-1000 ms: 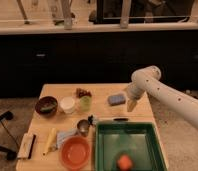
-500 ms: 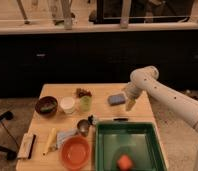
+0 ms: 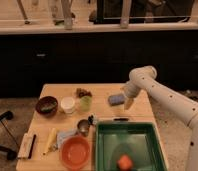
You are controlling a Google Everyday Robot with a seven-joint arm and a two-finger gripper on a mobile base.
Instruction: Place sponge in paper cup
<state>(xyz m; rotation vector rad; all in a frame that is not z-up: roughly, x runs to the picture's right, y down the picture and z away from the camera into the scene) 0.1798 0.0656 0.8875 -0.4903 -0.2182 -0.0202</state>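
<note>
A light wooden table [image 3: 59, 93] stands on a speckled floor in front of a long dark cabinet front topped by a pale ledge. On it there is one sponge [image 3: 116, 99], one white paper cup [image 3: 68, 104], one pale green cup [image 3: 85, 103], two bowls (a dark bowl [image 3: 46, 105] at the left and an orange bowl [image 3: 75, 152] at the near edge), and one green tray [image 3: 103, 150] holding a single orange-red block [image 3: 124, 162]. The sponge lies flat at the far right of the table, well apart from the paper cup, its long axis running left to right. The gripper [image 3: 128, 103] hangs just beside the sponge's right end, pointing down; it is open.
</note>
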